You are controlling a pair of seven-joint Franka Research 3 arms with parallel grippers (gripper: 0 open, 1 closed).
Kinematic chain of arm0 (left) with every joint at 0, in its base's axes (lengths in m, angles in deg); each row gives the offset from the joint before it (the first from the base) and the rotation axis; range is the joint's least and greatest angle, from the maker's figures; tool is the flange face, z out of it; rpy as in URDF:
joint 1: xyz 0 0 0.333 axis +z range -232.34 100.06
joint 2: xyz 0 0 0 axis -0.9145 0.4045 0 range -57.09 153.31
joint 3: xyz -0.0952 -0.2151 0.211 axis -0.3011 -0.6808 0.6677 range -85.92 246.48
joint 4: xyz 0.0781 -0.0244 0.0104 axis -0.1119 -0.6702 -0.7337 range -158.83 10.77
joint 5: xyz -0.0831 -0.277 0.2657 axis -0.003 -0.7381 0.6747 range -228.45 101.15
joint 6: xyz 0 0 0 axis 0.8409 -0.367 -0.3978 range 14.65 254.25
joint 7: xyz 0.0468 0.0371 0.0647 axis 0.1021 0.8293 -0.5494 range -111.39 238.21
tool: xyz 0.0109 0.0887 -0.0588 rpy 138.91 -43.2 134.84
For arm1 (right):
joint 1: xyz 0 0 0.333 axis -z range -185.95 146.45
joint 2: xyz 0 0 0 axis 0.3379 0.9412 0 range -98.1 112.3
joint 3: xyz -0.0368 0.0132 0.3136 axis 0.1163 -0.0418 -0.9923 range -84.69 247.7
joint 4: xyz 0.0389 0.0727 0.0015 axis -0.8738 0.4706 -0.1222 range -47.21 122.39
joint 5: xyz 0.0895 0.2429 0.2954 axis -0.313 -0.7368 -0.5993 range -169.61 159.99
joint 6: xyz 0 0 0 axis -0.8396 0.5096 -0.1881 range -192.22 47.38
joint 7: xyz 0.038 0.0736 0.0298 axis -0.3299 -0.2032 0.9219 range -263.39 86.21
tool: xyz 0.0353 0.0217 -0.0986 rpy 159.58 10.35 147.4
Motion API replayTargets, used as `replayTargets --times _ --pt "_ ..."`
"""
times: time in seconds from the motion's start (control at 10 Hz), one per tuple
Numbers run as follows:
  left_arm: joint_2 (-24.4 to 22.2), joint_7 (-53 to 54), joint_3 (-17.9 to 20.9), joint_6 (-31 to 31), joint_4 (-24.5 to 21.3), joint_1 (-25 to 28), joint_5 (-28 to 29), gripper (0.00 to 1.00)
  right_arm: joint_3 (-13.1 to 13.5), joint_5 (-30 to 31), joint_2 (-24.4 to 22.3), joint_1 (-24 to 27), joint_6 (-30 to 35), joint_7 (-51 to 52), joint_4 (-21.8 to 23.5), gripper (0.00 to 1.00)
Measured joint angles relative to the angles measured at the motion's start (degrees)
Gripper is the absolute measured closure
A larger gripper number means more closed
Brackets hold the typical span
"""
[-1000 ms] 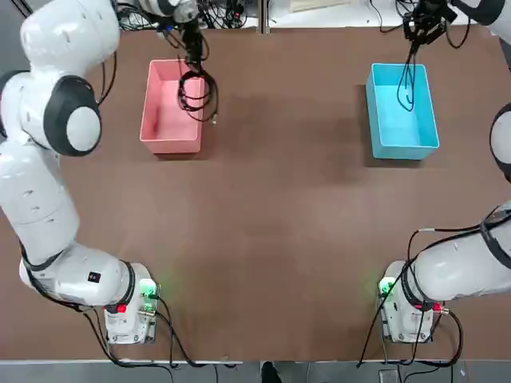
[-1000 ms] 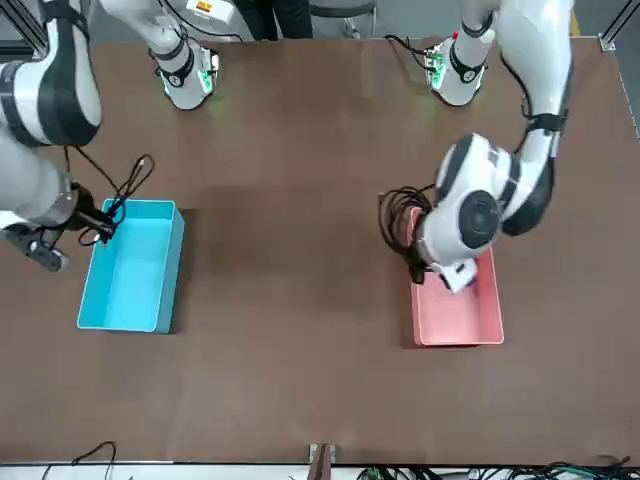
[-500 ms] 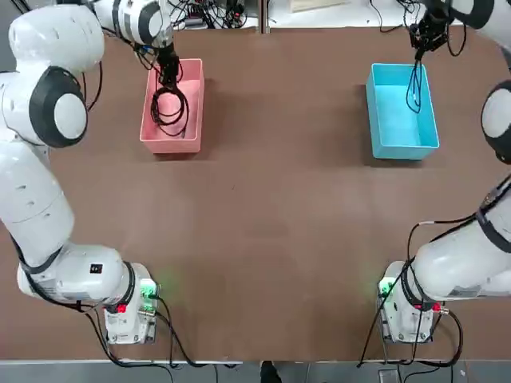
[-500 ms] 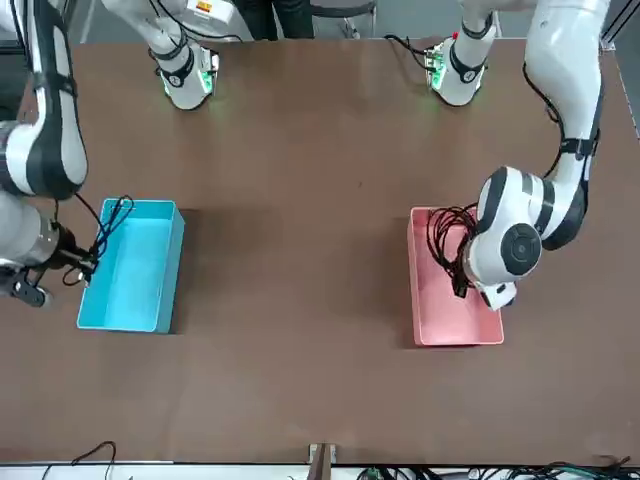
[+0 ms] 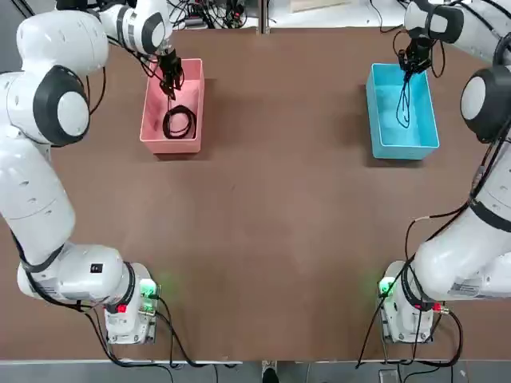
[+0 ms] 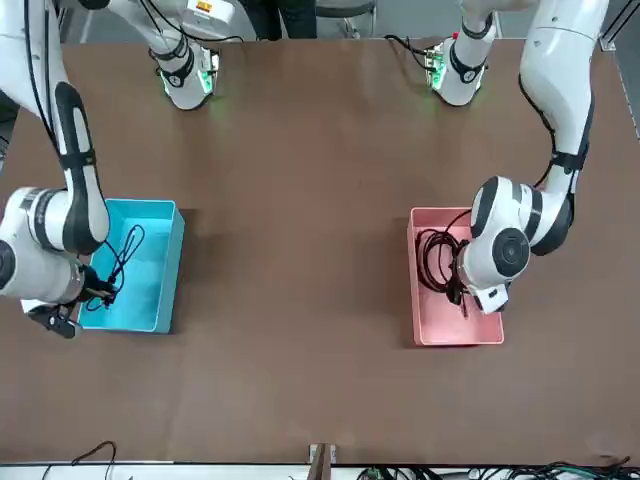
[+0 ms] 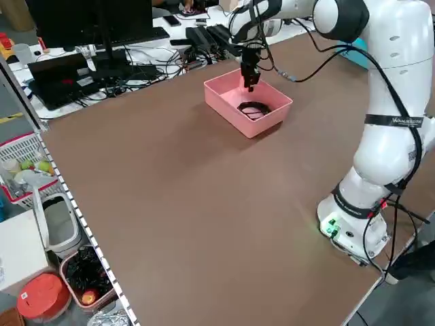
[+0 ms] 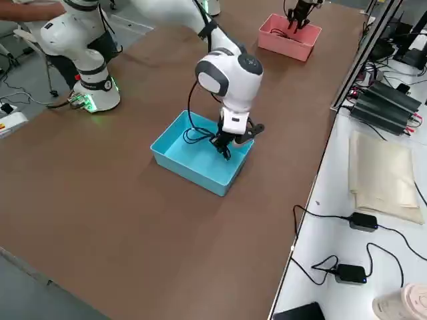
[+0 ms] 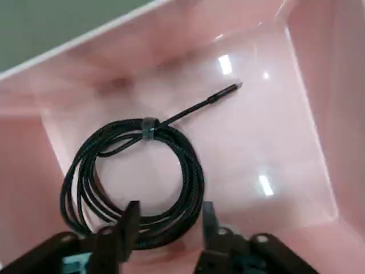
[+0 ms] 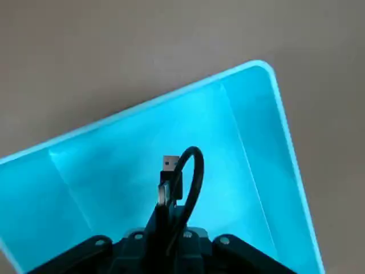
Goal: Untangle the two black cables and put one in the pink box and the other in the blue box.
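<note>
The pink box point(image 5: 156, 120) point(image 6: 480, 325) point(image 7: 231, 115) stands at the far left of the table. One black cable point(image 5: 179, 124) point(image 6: 435, 260) point(image 7: 253, 109) point(image 9: 149, 128) lies coiled on its floor. My left gripper point(image 5: 170, 78) point(image 7: 249, 80) point(image 9: 168, 208) hovers open just above the coil, holding nothing. At the far right, my right gripper point(image 5: 413, 60) point(image 8: 227, 148) point(image 10: 166, 231) is shut on the other black cable point(image 5: 403, 100) point(image 6: 122, 260) point(image 10: 191, 171). That cable hangs down into the blue box point(image 5: 423, 132) point(image 6: 150, 300) point(image 8: 193, 167).
Both arm bases point(image 5: 132, 307) point(image 5: 403, 307) sit at the table's near edge with green lights on. A desk with a monitor point(image 7: 88, 27) and loose wires lies past the far edge. A white bench with power adapters point(image 8: 360, 220) runs beside the blue box's side.
My left gripper has opened and let go of the coiled cable, which now lies in the pink box. My right gripper has brought its cable down into the blue box.
</note>
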State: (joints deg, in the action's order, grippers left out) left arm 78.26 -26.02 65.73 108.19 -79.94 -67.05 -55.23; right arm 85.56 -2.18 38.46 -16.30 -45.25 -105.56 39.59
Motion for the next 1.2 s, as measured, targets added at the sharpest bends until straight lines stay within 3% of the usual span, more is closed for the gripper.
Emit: replayTargets --times 0.3,0.5,0.8,1.0,1.2 --pt "-6.1 7.8 -0.3 -0.9 0.8 0.1 1.9 0.00 -0.3 0.0 0.4 0.0 0.1 0.0 -0.1 0.87" --pt "-12.6 15.1 -0.3 -4.3 1.0 0.2 2.0 0.00 -0.5 0.0 0.4 0.0 0.1 0.0 -0.1 0.76" --pt "-21.3 27.4 -0.2 -10.8 1.6 2.0 -0.4 0.00 -0.7 0.0 0.4 -0.1 0.1 0.2 -0.1 0.33" --pt "-23.9 42.1 0.0 -22.1 6.6 3.1 -2.4 0.00 -1.0 0.0 0.4 -0.5 0.4 1.0 -0.3 0.04" --pt "-25.4 62.7 0.1 -29.4 10.5 4.1 -3.7 0.00 -1.1 0.0 -1.0 -1.6 2.6 2.1 -1.4 0.00"
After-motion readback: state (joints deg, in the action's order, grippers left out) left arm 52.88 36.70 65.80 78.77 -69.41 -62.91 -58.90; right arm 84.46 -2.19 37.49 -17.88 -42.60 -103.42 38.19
